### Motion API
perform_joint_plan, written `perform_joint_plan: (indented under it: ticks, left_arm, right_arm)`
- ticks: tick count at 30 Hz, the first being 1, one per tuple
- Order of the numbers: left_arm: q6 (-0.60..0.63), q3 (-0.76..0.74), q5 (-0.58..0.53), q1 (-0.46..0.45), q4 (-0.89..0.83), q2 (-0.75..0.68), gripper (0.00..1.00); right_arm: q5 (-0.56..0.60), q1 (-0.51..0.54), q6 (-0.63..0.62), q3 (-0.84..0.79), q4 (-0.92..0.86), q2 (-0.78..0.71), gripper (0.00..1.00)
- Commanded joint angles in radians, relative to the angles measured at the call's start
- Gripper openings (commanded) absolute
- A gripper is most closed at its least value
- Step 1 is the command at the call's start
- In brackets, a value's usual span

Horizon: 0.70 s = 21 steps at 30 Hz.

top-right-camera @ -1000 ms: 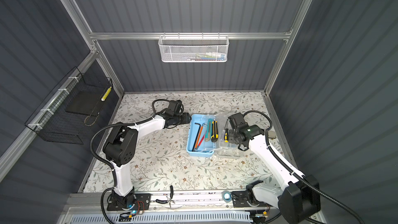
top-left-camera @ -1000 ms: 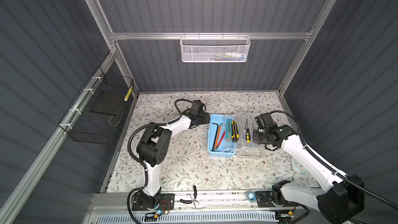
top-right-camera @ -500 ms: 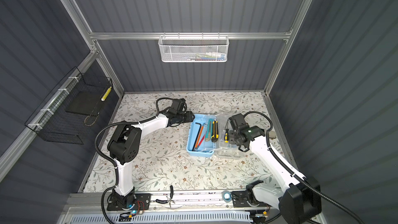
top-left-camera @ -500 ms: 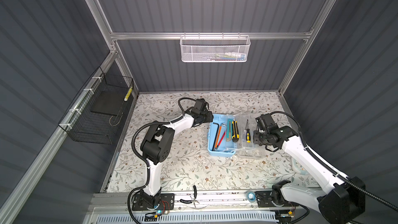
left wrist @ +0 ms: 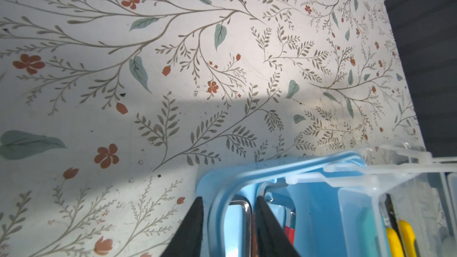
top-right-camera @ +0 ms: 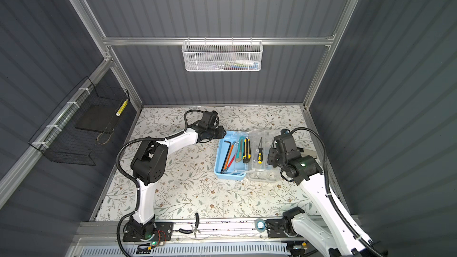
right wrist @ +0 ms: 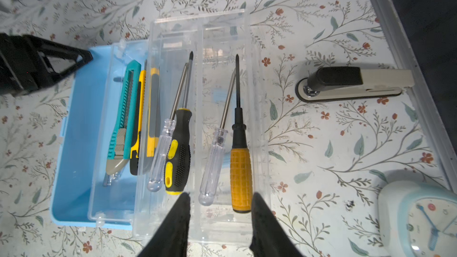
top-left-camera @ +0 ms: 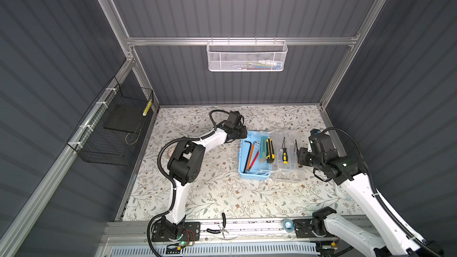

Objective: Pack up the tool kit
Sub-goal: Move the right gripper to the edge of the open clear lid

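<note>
We see the light-blue box [top-left-camera: 254, 175] lying open right of the bench's [top-left-camera: 210, 194] middle. Its clear lid [top-left-camera: 288, 178] is folded flat toward the bench's right edge.

The left gripper [top-left-camera: 243, 133] sits at the box's far left corner. In the left wrist view its fingers [left wrist: 195, 218] stand apart on either side of the box's blue rim [left wrist: 218, 206], and we cannot tell whether they pinch it. The right gripper [top-left-camera: 300, 158] hangs over the right side of the lid. Its fingers [right wrist: 183, 218] are spread and clamp nothing.

Both top views show broad bare bench in front of the box and to its left, and a bare band behind it up to the back wall [top-left-camera: 235, 90]. The right side is tight. The right wrist view shows a stapler [right wrist: 353, 85] and a clock [right wrist: 420, 218] filling the strip between the lid and the bench rim, and in a top view the arm hides most of this.

Hex keys [top-left-camera: 248, 149], a teal knife [top-left-camera: 262, 148] and a yellow-black knife [top-left-camera: 270, 152] lie in the box. The right wrist view shows four screwdrivers [right wrist: 180, 149] in the lid, two of them clear-handled and barely visible from above.
</note>
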Motion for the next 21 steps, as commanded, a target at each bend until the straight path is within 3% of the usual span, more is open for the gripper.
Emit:
perform_joint_plan:
  ticks: [1, 7, 17, 21]
  left_arm:
    - [0.017, 0.026, -0.038, -0.006, -0.056, 0.012, 0.30]
    - [0.016, 0.029, -0.063, -0.006, -0.073, 0.023, 0.00]
    - [-0.012, -0.092, -0.210, -0.005, -0.064, -0.098, 0.00]
    - [-0.043, -0.188, -0.307, 0.000, -0.057, -0.175, 0.00]
  right_arm:
    - [-0.025, -0.041, 0.027, -0.038, 0.004, -0.057, 0.43]
    - [-0.105, -0.127, 0.057, -0.111, 0.039, -0.122, 0.44]
    - [-0.437, -0.420, 0.127, -0.278, 0.176, -0.205, 0.44]
    - [-0.558, -0.453, 0.137, -0.328, 0.218, -0.180, 0.43]
